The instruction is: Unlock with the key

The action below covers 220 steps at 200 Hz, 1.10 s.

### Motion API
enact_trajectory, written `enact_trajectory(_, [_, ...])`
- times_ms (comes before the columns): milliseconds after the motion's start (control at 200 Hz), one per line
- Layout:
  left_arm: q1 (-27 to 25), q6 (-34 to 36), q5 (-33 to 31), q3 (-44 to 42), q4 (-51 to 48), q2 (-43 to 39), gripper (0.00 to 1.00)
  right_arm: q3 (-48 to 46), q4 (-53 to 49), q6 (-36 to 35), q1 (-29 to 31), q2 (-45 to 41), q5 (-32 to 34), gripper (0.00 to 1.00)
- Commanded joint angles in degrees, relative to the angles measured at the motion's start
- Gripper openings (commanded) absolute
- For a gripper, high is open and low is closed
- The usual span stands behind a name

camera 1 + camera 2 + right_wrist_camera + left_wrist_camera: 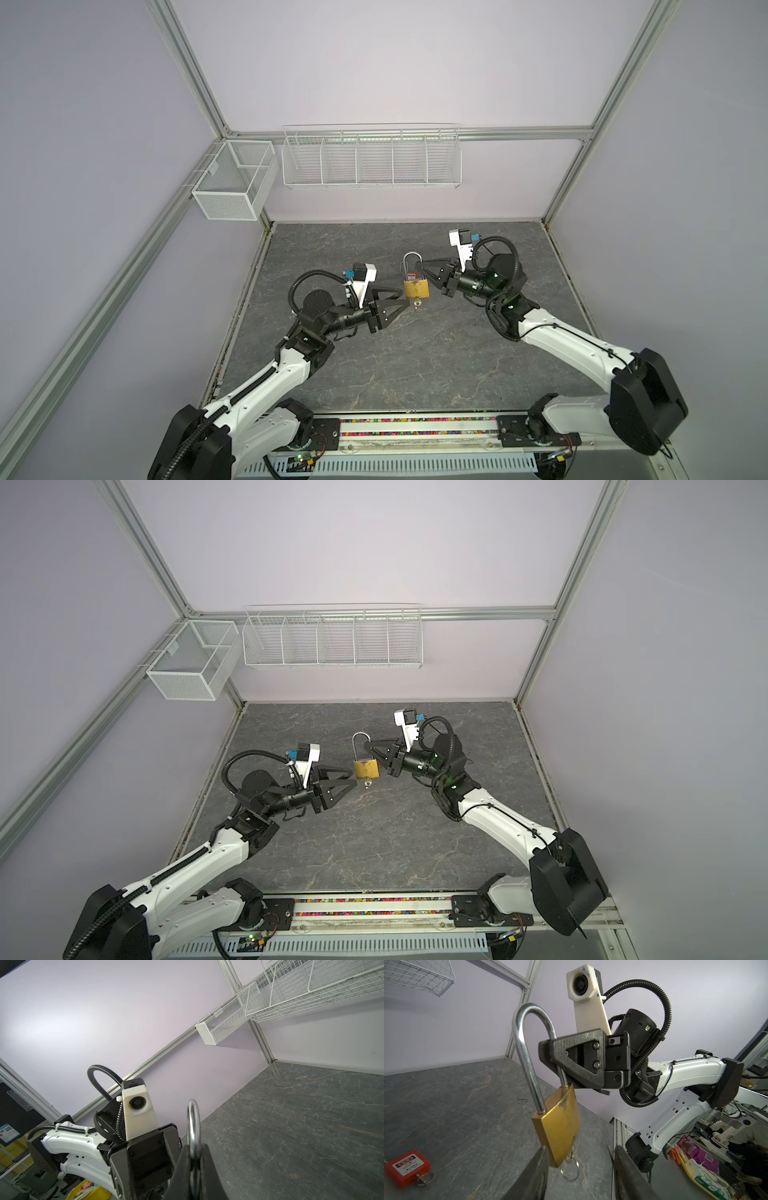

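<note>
walls [374,62]: lilac | tabletop [415,365]: grey marbled | baskets [370,162]: white wire

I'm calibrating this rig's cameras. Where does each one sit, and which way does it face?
Top views: stereo pair high above the arm bases, looking down on the table; the left claw, the right claw and both arms show.
Left wrist: behind the left claw, facing the padlock, key and right claw; its own fingers show.
Right wrist: behind the right claw, facing the left arm; its own fingers clamp the shackle.
Shared: both wrist views show the shackle.
</note>
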Motion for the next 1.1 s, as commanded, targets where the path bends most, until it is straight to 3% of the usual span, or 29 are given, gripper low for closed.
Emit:
enact_trajectory(0, [0.1,3.9,-3.6,1.4,-1.7,-1.6,0.49,1.5,5.2,1.4,-0.1,-1.6,-0.5,0.07])
enact_trajectory(85, [0.5,4.1,-4.8,1.8,-1.5,-1.0,0.48,1.6,4.8,1.3,-0.2,-2.1,-0.8,0.07])
enact_trajectory(385, [1.6,-10.2,7.9,2.9,20.1,9.7,0.48,2.1,9.1,2.6,-0.1,-0.2,-0.9,0.07])
enact_trajectory(590, [1.2,-13.0,11.4,5.7,23.6,13.8,0.47,4.2,8.8,2.2,-0.1,0.7,-0.9,0.07])
enact_trajectory(765, [-0.4,-13.6,12.0,8.7,24.0,17.7,0.3,4.7,8.8,2.2,0.0,1.0,-0.7,0.07])
enact_trajectory(970, [-0.6,-19.6,13.2,10.4,32.8,22.8,0.21,5.1,8.1,2.0,0.1,1.0,-0.8,0.07])
enact_trajectory(1095, [-0.6,-20.8,12.8,11.5,34.2,23.7,0.05,5.0,7.7,1.7,0.1,1.0,-0.8,0.07])
